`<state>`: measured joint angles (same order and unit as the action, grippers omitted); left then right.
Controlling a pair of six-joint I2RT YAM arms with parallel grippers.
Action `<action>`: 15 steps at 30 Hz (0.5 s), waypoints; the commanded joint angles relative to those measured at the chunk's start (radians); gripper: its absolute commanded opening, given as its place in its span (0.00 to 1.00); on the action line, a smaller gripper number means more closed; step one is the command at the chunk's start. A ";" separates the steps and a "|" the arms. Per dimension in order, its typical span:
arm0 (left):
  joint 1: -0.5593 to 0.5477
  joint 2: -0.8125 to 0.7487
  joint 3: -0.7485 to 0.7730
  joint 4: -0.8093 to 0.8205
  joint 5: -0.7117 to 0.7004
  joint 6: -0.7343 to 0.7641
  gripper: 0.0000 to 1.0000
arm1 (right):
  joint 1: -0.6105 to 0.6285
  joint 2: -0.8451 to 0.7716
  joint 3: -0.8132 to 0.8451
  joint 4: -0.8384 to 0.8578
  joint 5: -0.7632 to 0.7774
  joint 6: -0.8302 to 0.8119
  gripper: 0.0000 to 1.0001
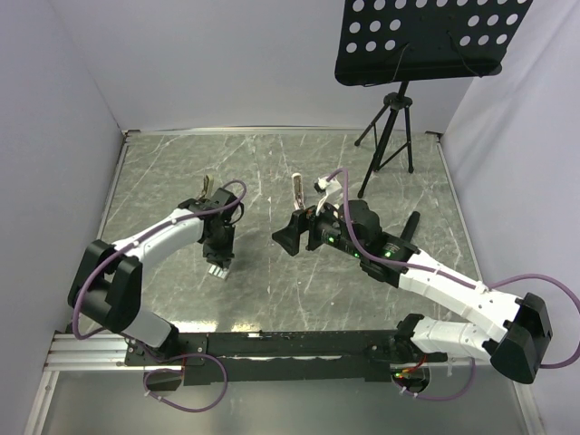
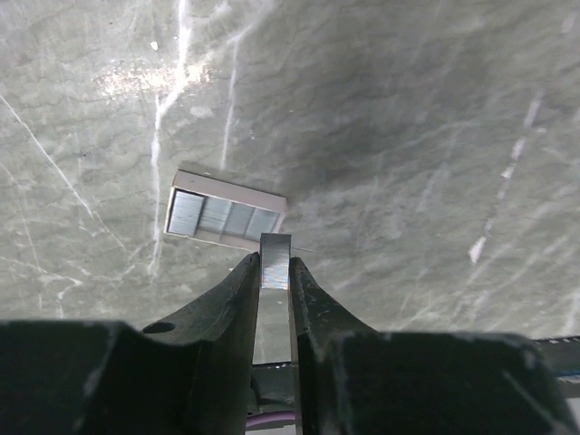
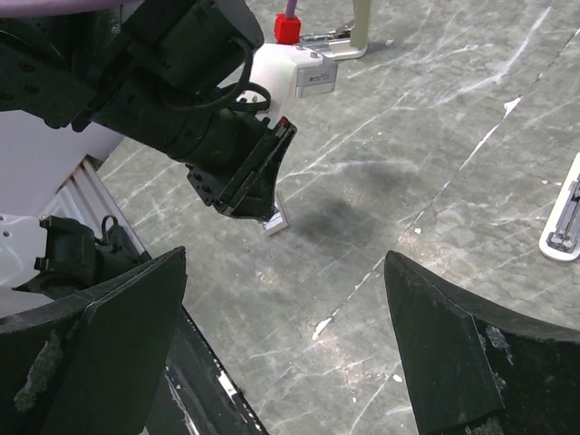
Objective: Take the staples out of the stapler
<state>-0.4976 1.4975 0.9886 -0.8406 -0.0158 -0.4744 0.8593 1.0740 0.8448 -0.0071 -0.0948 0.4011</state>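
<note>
Left gripper [image 2: 275,265] is pointing down at the grey marble-pattern table [image 2: 408,136]. Its black fingers [image 2: 237,294] are nearly pressed together and pinching a thin silvery strip of staples [image 2: 275,248], which is standing upright between the tips. Just beyond the left gripper's tips, a small open pale-rimmed box [image 2: 222,217] is lying flat on the table, with silvery staple rows showing inside. The strip's end is sitting right at the box's near edge; whether they are touching, cannot tell.

Slim white bar-shaped stapler [image 3: 564,216] with a silvery metal inner channel is lying flat on the table, channel facing up. It is well apart from the left gripper, at the right edge of the right wrist view, and nothing is gripping it.

Right gripper [image 3: 284,261] is hovering above the table and facing the left gripper from a short way off. Its two black fingers [image 3: 100,326] are spread wide and holding nothing.

A small white-and-metal piece [image 3: 359,34] is lying on the table behind the left gripper in the right wrist view; what it is, cannot tell.
</note>
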 commanded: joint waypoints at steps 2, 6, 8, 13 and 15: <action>-0.013 0.040 0.032 -0.035 -0.044 0.025 0.25 | 0.004 -0.051 -0.001 0.012 0.027 -0.024 0.97; -0.016 0.046 0.033 -0.035 -0.042 0.036 0.25 | 0.003 -0.055 0.000 0.012 0.032 -0.027 0.98; -0.019 0.052 0.035 -0.031 -0.039 0.039 0.25 | 0.003 -0.055 -0.001 0.012 0.030 -0.025 0.98; -0.022 0.078 0.042 -0.029 -0.052 0.048 0.25 | 0.003 -0.052 0.005 -0.011 0.029 -0.028 0.98; -0.022 0.089 0.044 -0.028 -0.056 0.049 0.25 | 0.003 -0.055 0.004 -0.010 0.033 -0.025 0.98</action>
<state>-0.5140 1.5703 0.9947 -0.8555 -0.0502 -0.4438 0.8593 1.0428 0.8448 -0.0189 -0.0750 0.3912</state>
